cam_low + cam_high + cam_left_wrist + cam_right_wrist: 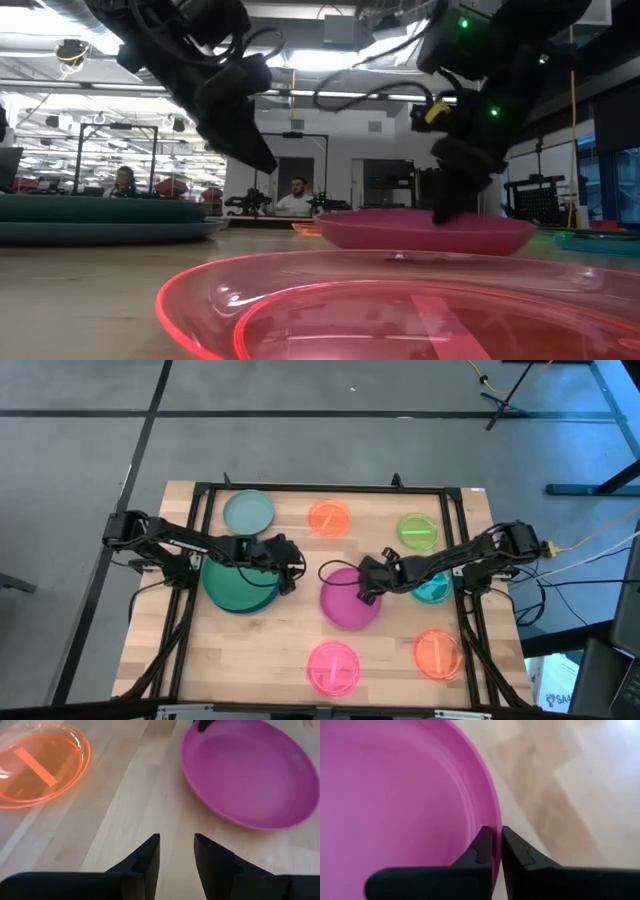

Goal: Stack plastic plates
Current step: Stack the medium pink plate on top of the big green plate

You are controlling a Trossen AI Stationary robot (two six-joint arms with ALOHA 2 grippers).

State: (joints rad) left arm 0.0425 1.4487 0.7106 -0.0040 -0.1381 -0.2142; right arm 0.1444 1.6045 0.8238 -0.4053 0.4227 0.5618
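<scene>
Right wrist view: right gripper [496, 845] fingers pinching the magenta plate [395, 795] rim.
Left gripper [176, 852], at the plate's nine o'clock, fingers slightly spread, empty above the desk [135, 795].

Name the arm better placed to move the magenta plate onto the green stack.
Right. The right pincer is already pinched on the magenta plate at its rim. The left pincer hangs open and empty beside the green plate.
</scene>
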